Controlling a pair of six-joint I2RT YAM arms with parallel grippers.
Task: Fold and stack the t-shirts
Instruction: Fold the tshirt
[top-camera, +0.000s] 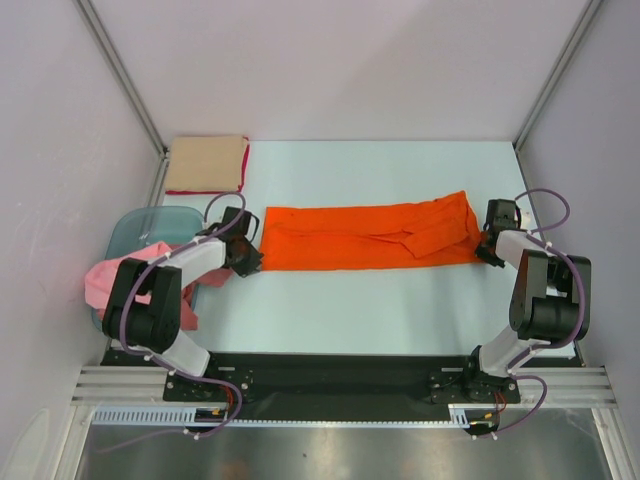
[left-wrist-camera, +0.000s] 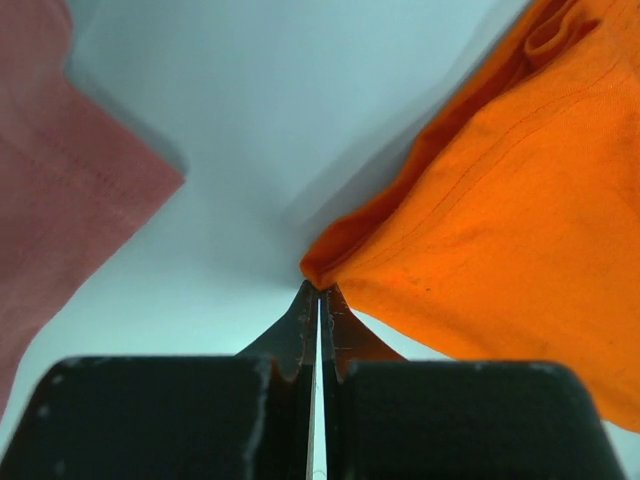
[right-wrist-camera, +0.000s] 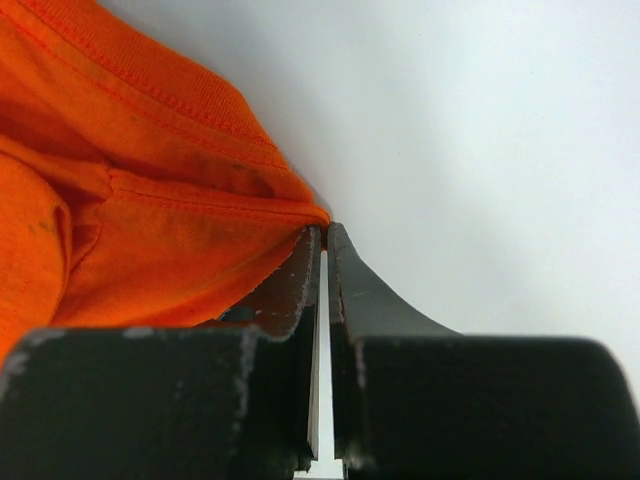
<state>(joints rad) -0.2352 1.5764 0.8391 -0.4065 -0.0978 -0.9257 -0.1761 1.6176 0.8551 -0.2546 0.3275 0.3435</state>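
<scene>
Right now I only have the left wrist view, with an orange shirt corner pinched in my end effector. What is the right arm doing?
Observer: The right end effector is shut on the opposite end of the orange t-shirt, by the collar.
Operator: How does the shirt lie between the two?
Observer: In the top view it is a long, narrow band, folded lengthwise and flat on the table, running from the left end effector to the right one.
Operator: And the pinkish cloth on my left?
Observer: That is a pink t-shirt spilling over the rim of a blue-green tub beside the left arm.
</scene>
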